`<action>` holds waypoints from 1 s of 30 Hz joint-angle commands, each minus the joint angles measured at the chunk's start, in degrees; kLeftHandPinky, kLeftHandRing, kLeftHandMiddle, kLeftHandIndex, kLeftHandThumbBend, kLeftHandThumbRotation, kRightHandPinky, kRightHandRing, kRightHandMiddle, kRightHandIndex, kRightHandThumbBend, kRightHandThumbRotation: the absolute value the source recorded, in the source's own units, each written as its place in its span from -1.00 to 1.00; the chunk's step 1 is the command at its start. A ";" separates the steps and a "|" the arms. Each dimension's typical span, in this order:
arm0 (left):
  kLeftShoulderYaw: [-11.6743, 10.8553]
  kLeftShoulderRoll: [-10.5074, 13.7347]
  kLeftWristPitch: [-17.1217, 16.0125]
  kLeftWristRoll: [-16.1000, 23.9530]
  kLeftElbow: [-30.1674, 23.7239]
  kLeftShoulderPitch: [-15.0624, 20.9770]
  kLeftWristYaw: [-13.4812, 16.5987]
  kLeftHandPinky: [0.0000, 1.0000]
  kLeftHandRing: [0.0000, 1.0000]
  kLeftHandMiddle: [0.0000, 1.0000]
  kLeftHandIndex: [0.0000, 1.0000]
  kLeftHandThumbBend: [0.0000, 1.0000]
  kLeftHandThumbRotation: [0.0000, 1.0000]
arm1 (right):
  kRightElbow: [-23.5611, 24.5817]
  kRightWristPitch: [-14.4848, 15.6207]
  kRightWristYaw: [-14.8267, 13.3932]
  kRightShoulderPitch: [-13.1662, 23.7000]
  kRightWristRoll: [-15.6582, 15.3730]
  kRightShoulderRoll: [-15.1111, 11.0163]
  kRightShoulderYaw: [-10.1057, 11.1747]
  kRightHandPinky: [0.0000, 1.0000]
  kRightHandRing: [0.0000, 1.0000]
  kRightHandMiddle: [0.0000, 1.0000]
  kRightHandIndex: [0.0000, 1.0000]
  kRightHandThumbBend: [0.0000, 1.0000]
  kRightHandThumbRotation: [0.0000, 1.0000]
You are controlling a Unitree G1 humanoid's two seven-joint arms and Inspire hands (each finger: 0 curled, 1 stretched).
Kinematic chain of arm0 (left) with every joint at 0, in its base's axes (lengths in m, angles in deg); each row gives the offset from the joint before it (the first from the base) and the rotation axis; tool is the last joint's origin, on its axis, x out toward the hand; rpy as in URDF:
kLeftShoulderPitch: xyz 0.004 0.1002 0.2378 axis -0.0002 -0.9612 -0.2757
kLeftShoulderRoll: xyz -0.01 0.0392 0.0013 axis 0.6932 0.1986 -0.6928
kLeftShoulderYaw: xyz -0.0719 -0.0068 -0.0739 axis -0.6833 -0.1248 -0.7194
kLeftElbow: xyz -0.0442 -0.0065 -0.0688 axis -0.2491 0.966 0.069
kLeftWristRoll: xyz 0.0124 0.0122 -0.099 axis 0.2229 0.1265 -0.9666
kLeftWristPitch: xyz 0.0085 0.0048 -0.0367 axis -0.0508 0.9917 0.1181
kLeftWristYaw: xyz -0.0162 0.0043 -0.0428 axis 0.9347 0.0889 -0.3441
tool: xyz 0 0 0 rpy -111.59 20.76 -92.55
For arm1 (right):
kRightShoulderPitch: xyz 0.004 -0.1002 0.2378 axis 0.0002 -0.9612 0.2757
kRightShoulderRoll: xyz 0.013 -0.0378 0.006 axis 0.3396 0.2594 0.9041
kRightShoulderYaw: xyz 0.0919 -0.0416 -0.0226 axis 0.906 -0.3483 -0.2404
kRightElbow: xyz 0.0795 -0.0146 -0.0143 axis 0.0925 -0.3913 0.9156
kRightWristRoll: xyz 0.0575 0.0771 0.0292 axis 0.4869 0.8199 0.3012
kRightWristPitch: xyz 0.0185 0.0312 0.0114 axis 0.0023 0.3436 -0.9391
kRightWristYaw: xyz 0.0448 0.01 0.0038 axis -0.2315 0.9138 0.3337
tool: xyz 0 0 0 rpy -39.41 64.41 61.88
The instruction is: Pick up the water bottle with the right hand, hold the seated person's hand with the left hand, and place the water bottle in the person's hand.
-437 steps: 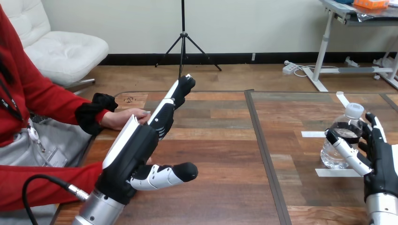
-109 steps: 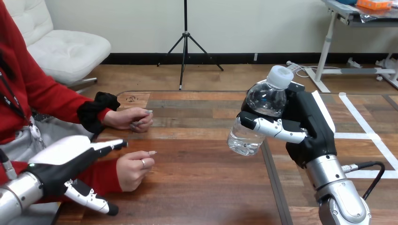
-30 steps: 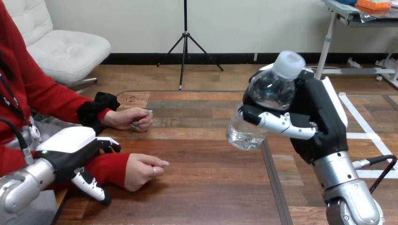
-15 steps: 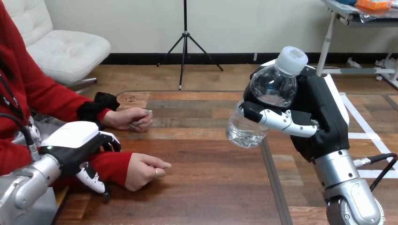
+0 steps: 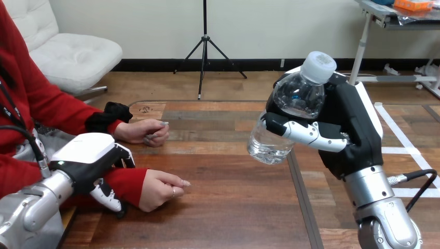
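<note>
At the left, the left hand sits over the person's red-sleeved wrist, its fingers curling down the far side and its thumb along the near side, closing around it. The person's hand beyond that wrist rests loosely curled on the wooden counter; the person's other hand lies farther back. A dark seam crosses the planks. Above it, the right hand grips the water bottle in the air, tilted with its cap up. White tape strips mark the counter's right part.
</note>
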 commanded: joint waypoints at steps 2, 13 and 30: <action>1.80 -1.90 0.25 0.83 -1.81 1.82 0.12 -0.06 -0.06 0.00 0.02 0.94 -0.97 | 2.53 -0.46 -0.48 3.02 0.85 1.41 -0.53 -0.42 -0.29 -0.13 -0.10 0.68 -1.00; 2.01 -2.48 0.81 0.56 -2.69 1.84 -0.60 -0.07 -0.09 -0.04 -0.05 0.91 -1.00 | 1.83 -0.79 -0.72 3.21 0.21 1.91 -1.04 -0.42 -0.30 -0.13 -0.10 0.69 -1.00; 2.75 -2.31 1.00 1.19 -6.20 0.93 -0.17 -0.26 -0.25 -0.16 -0.15 0.90 -1.00 | 1.62 -0.52 -1.75 3.32 -1.38 3.03 -1.63 -0.42 -0.29 -0.14 -0.11 0.72 -1.00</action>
